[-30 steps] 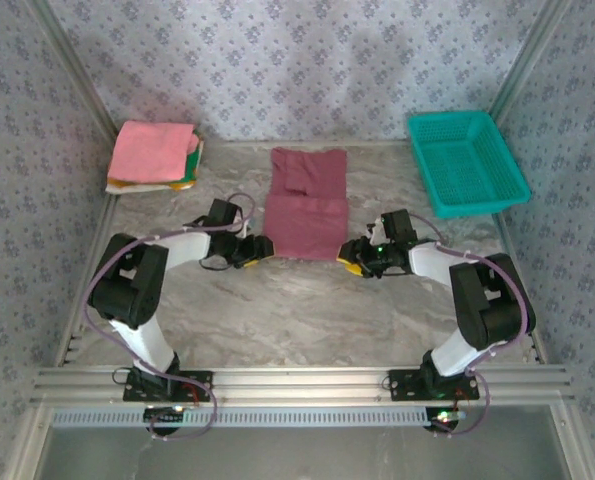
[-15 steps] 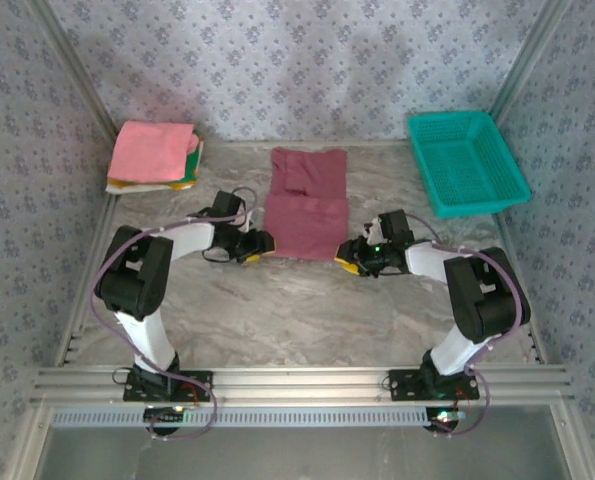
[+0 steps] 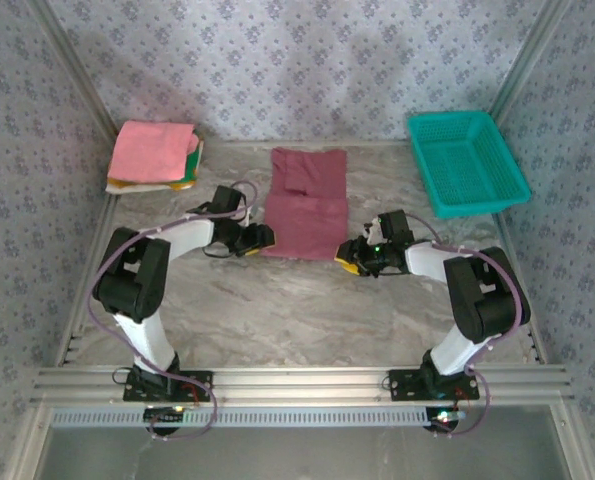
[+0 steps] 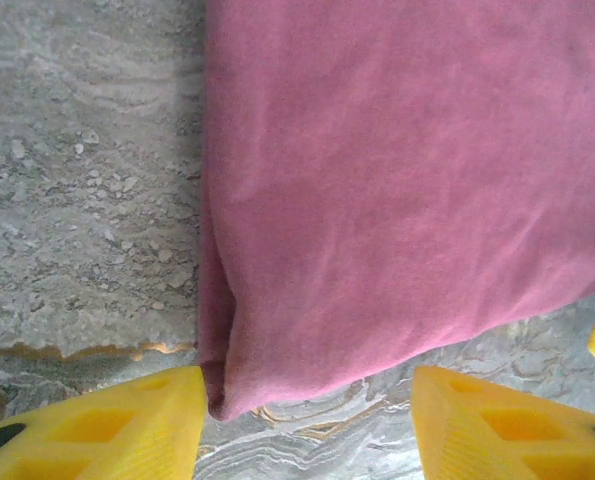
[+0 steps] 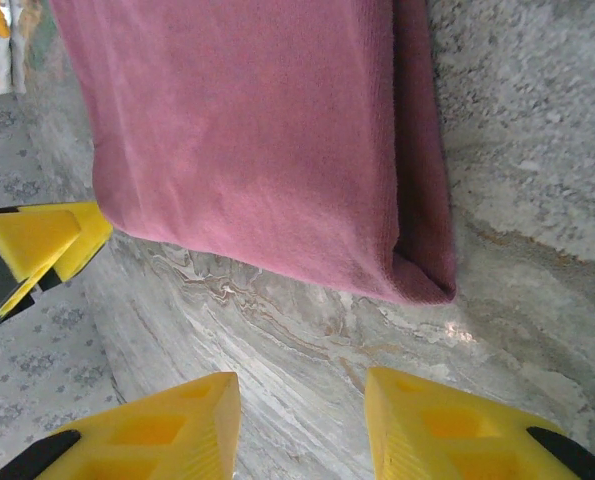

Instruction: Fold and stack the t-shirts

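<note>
**Two arms flank one maroon tee**

From the overhead camera I count one maroon t-shirt (image 3: 307, 205), folded into a long panel and lying flat mid-table toward the back wall. One stack of folded t-shirts (image 3: 155, 155) sits in the far left corner, pink on top with yellow, green and white edges beneath, four colours in all. One teal basket (image 3: 467, 160) stands at the far right. My left gripper (image 3: 260, 237) is at the shirt's near left corner and my right gripper (image 3: 349, 255) at its near right corner, both low over the marble table (image 3: 297, 310).

On the left wrist camera, the two yellow fingers (image 4: 107, 435) stand spread. The maroon t-shirt (image 4: 407, 200) brings its folded corner down between them, just beside the one at the frame's left. I cannot tell whether they touch.

On the right wrist camera, the two yellow fingers (image 5: 147, 430) are spread over bare marble, gripping nothing. The maroon t-shirt (image 5: 257, 150) has its corner just ahead of them.
</note>
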Robot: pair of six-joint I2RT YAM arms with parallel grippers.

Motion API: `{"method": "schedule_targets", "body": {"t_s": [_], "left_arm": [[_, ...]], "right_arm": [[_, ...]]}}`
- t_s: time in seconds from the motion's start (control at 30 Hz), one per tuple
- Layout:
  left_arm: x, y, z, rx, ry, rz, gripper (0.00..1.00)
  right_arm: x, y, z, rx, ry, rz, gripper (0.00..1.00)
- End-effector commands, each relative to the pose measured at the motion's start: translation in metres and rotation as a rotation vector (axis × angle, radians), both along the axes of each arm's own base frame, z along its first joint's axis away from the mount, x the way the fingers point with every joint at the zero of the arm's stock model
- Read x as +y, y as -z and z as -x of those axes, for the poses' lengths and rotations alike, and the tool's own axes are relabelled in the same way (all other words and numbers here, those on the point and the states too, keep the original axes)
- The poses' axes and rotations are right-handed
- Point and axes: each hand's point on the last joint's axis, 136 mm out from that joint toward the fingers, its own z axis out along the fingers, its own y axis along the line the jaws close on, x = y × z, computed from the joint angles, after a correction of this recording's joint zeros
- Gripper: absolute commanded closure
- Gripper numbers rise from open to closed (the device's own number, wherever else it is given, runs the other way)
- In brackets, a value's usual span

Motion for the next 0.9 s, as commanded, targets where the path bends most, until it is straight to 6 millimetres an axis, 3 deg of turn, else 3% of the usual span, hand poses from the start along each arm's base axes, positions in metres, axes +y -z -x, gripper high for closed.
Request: {"method": "schedule_targets", "body": {"t_s": [0.0,0.33,0.57,0.63,0.87], "left_arm": [[-0.001,0.015,0.005,0.032,0.015,-0.03,0.42],[-0.005,0.015,-0.002,0.017,0.027,-0.053,0.41],[-0.026,0.014,-0.007,0.013,0.064,-0.034,0.58],[-0.025,0.014,-0.006,0.016,0.064,-0.037,0.6],[-0.022,0.008,-0.004,0.007,0.062,-0.051,0.85]], "right_arm": [[-0.001,-0.003,0.001,0.002,0.006,0.011,0.6],[0.001,-0.003,-0.002,-0.006,0.005,0.009,0.6],[-0.001,-0.003,0.001,-0.005,0.005,0.023,0.61],[-0.002,-0.003,0.001,-0.006,0.007,0.024,0.61],[-0.016,-0.008,-0.002,-0.037,0.063,0.049,0.62]]}}
